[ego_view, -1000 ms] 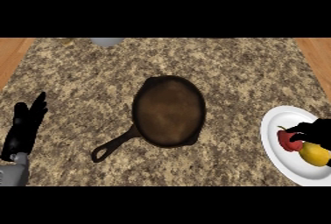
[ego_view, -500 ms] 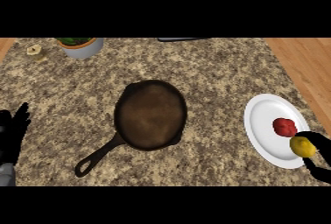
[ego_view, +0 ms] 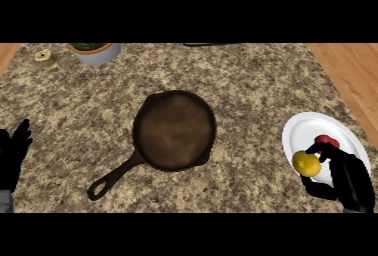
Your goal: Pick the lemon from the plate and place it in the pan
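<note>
Holding: the right hand (ego_view: pixel 345 172) has its thumb and fingers curled round the lemon (ego_view: pixel 306 163), at the near right of the counter.
Lemon: yellow, over the left part of the white plate (ego_view: pixel 310 127); whether it touches the plate or is already lifted clear I cannot tell.
Plate: at the right edge of the counter, a small red fruit (ego_view: pixel 328 140) on it just beyond the lemon.
Pan: dark skillet (ego_view: pixel 175 130) in the middle of the counter, handle pointing near-left, nothing inside, well apart from the plate.
Left hand: resting at the left edge (ego_view: pixel 13 155), fingers straight and pointing up, grasping nothing.
Far left: a potted plant (ego_view: pixel 94 51) and a small shaker (ego_view: pixel 46 57).
Done: the grasp on the lemon looks made.
Left to do: by my judgement, carry the lemon leftward across the counter to the pan, lower it inside, and let go.
</note>
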Action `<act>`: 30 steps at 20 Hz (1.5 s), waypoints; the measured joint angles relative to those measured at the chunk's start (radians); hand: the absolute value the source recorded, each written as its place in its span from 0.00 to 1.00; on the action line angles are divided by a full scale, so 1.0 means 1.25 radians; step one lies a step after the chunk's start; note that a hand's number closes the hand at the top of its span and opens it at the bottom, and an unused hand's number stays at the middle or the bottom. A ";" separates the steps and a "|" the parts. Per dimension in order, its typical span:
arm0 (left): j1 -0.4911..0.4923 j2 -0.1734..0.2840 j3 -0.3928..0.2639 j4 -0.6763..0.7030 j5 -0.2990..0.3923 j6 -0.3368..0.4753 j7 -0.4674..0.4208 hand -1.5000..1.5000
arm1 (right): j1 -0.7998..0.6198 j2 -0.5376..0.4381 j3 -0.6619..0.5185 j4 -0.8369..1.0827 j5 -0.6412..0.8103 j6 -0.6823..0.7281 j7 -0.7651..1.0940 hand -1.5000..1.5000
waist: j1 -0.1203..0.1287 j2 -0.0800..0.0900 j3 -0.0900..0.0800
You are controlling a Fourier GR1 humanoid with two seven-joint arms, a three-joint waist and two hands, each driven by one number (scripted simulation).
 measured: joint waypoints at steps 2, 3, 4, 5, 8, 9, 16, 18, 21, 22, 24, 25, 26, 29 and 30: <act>-0.004 -0.004 -0.008 -0.009 0.002 -0.006 0.005 0.50 | 0.022 0.054 0.038 -0.078 0.038 -0.011 0.064 1.00 | 0.012 0.004 0.001; -0.006 -0.005 -0.010 -0.012 0.002 -0.009 0.002 0.50 | 0.028 0.078 0.063 -0.111 0.062 -0.016 0.102 1.00 | 0.022 0.007 0.002; -0.006 -0.007 -0.015 -0.020 0.001 -0.010 0.004 0.50 | 0.040 0.097 0.092 -0.146 0.080 -0.019 0.140 1.00 | 0.030 0.009 0.003; -0.010 -0.010 -0.018 -0.019 -0.001 -0.009 0.003 0.50 | 0.050 0.112 0.122 -0.183 0.099 -0.018 0.182 1.00 | 0.035 0.012 0.004; -0.019 -0.010 -0.026 -0.021 -0.001 -0.020 0.002 0.50 | 0.041 0.140 0.218 -0.278 0.160 0.003 0.342 1.00 | 0.059 0.019 0.006; -0.030 -0.016 -0.033 -0.019 -0.006 -0.017 0.007 0.50 | 0.029 0.146 0.254 -0.296 0.180 0.006 0.400 1.00 | 0.065 0.021 0.006; -0.086 -0.029 -0.046 0.014 -0.020 -0.020 0.007 0.50 | -0.191 0.163 0.416 -0.247 0.222 0.019 0.765 1.00 | 0.099 0.032 0.010; -0.082 -0.033 -0.051 -0.007 -0.023 -0.021 0.018 0.50 | -0.272 0.164 0.424 -0.181 0.198 -0.003 0.830 1.00 | 0.106 0.033 0.011; -0.087 -0.036 -0.050 -0.006 -0.026 -0.024 0.019 0.50 | -0.379 0.165 0.409 -0.041 0.155 -0.050 0.855 1.00 | 0.111 0.035 0.011; -0.077 -0.039 -0.054 -0.015 -0.027 -0.026 0.017 0.50 | -0.417 0.165 0.411 0.002 0.139 -0.060 0.869 1.00 | 0.114 0.035 0.012; -0.100 -0.043 -0.055 -0.002 -0.032 -0.024 0.024 0.50 | -0.464 0.165 0.407 0.093 0.097 -0.104 0.858 1.00 | 0.115 0.036 0.012; -0.099 -0.046 -0.056 -0.006 -0.032 -0.025 0.027 0.50 | -0.488 0.165 0.399 0.144 0.075 -0.131 0.846 1.00 | 0.117 0.037 0.012; -0.105 -0.042 -0.052 0.002 -0.031 -0.030 0.025 0.50 | -0.510 0.165 0.402 0.192 0.055 -0.155 0.839 1.00 | 0.117 0.038 0.012; -0.113 -0.047 -0.057 -0.001 -0.036 -0.032 0.023 0.50 | -0.567 0.165 0.413 0.332 -0.018 -0.240 0.802 1.00 | 0.128 0.041 0.012; -0.119 -0.045 -0.055 0.001 -0.033 -0.036 0.028 0.50 | -0.586 0.165 0.414 0.376 -0.047 -0.262 0.781 1.00 | 0.131 0.042 0.013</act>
